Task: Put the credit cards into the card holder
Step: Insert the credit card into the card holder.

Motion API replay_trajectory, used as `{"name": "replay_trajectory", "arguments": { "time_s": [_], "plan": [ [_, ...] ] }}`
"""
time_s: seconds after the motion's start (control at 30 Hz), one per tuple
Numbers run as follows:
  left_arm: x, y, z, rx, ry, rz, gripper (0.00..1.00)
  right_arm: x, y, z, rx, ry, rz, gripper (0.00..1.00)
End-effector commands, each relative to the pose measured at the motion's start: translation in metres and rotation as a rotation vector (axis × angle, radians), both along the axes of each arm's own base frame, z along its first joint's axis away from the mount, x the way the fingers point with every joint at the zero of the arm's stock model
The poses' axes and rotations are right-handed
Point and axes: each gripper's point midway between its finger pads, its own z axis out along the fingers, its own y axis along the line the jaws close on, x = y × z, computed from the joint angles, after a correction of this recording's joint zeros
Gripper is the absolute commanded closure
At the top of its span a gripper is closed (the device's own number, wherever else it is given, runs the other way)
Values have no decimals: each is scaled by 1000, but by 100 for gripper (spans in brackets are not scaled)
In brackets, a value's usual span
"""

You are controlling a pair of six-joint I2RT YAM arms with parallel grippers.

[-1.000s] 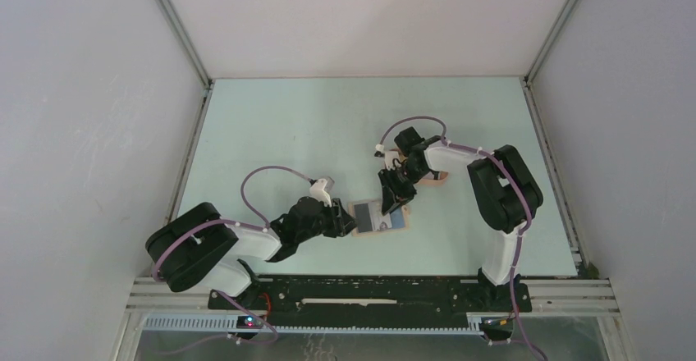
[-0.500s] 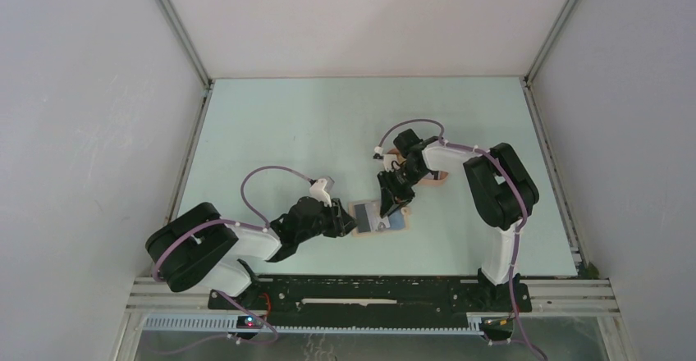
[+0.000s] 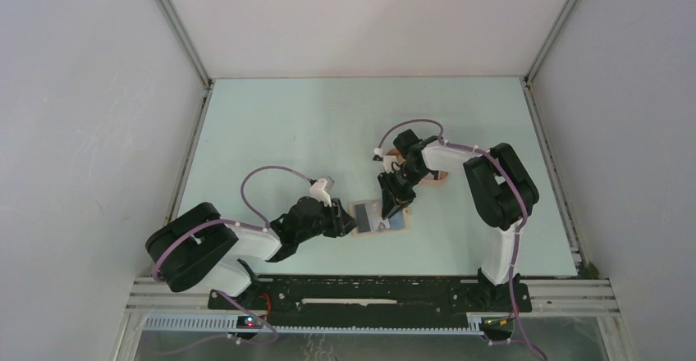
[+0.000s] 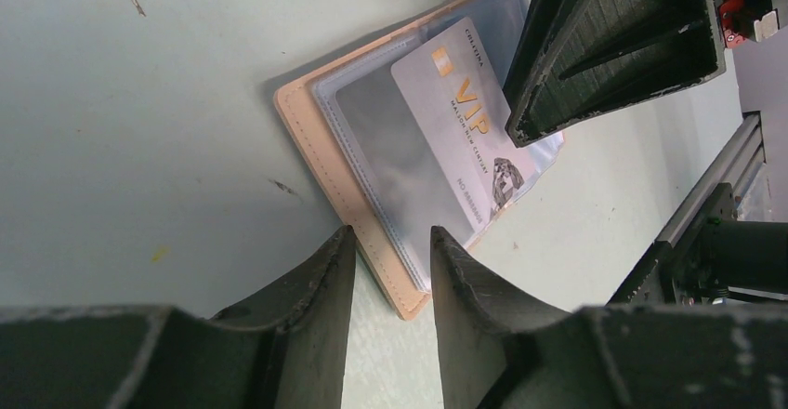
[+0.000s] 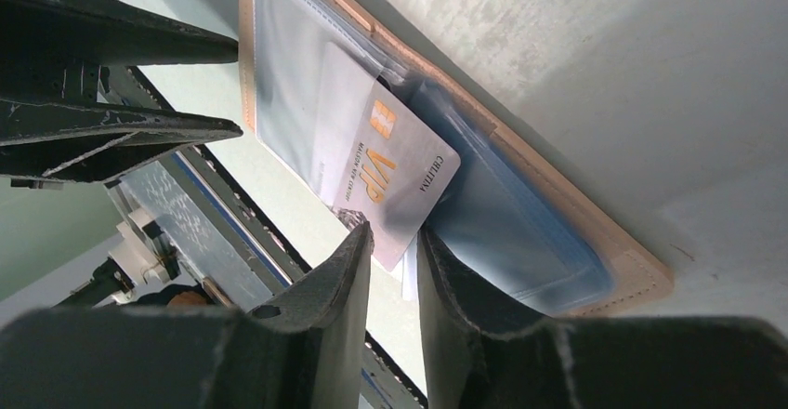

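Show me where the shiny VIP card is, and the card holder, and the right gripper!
VIP card (image 4: 457, 123), left wrist view, on its printed face.
card holder (image 4: 333, 172), left wrist view, on its tan stitched border.
right gripper (image 5: 393, 240), right wrist view, midway between its fingertips.

Gold "VIP" on the pale credit card (image 4: 455, 121)

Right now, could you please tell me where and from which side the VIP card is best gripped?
Take the VIP card by the exposed corner beside the right gripper, coming in from the card holder's near edge. The rest lies flat against the clear sleeves, seemingly partly tucked in, while that corner reaches the holder's edge, so a finger could probably slip beneath it there.
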Motion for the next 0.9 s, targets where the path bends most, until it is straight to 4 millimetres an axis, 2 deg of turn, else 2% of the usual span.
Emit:
{"name": "replay_trajectory", "arguments": {
  "time_s": [0.0, 0.27, 0.5, 0.87],
  "plan": [
    [3, -7, 12, -39, -27, -15, 60, -2, 7, 7, 9, -28, 40, 67],
    [2, -11, 13, -58, -25, -31, 65, -9, 27, 15, 68, -5, 67, 71],
    [1, -14, 15, -69, -27, -39, 66, -4, 38, 14, 93, -12, 74, 71],
    [3, -15, 19, -82, -32, -37, 65, -3, 37, 14, 68, -37, 93, 67]
  ]
}}
